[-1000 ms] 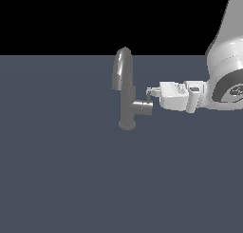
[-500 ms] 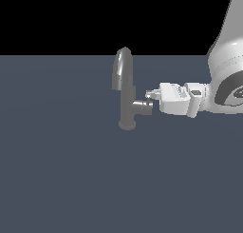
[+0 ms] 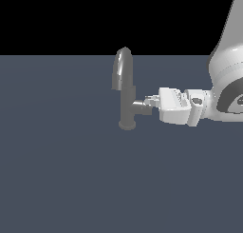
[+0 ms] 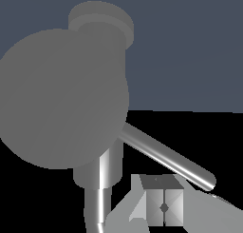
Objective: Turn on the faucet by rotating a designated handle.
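The grey faucet (image 3: 126, 96) stands upright on the dark floor, its arched spout up and its side stub (image 3: 141, 107) pointing to the exterior view's right. My gripper (image 3: 150, 102) is at the stub's end, its white hand level with it. In the wrist view the stub's round end (image 4: 61, 99) fills much of the picture's left half, and the handle (image 4: 166, 156), a thin shiny rod, slants out from it. My gripper (image 4: 163, 207) is shut and empty, its fingertips lying right against the side of the rod. In the exterior view the fingers hide the handle.
The flat dark grey-blue floor (image 3: 61, 179) spreads all around the faucet. My white arm (image 3: 228, 80) comes in from the exterior view's right edge. Nothing else is in view.
My gripper and hand have moved downward beside the stub's end, staying close to the faucet. The faucet's column and spout have not moved.
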Controlling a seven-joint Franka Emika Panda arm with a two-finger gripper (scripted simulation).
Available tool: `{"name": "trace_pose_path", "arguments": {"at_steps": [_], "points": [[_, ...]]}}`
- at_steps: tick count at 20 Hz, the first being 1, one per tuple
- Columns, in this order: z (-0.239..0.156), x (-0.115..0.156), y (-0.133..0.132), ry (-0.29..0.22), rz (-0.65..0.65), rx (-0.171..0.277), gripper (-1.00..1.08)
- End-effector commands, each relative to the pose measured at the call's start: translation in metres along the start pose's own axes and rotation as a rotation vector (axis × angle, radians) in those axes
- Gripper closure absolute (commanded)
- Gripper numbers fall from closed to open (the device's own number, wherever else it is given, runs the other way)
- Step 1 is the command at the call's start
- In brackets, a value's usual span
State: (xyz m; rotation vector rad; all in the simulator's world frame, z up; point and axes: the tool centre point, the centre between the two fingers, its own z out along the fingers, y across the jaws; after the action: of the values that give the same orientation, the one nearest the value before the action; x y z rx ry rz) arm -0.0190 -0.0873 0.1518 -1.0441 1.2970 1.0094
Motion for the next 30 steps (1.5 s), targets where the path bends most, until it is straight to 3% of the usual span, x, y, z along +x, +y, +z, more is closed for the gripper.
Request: {"name": "trace_pose_path", "arguments": {"at_steps": [1,9,10,11,30], "points": [[-0.001,0.017,0.007,0.001,0.013,0.001,1.08],[-0.002,0.066,0.026,0.000,0.031,-0.001,1.08],[-0.002,0.066,0.026,0.000,0.031,-0.001,1.08],[0.000,0.042,0.013,-0.008,-0.009,-0.006,1.08],[-0.002,0.109,-0.005,0.000,0.029,-0.001,1.08]]}}
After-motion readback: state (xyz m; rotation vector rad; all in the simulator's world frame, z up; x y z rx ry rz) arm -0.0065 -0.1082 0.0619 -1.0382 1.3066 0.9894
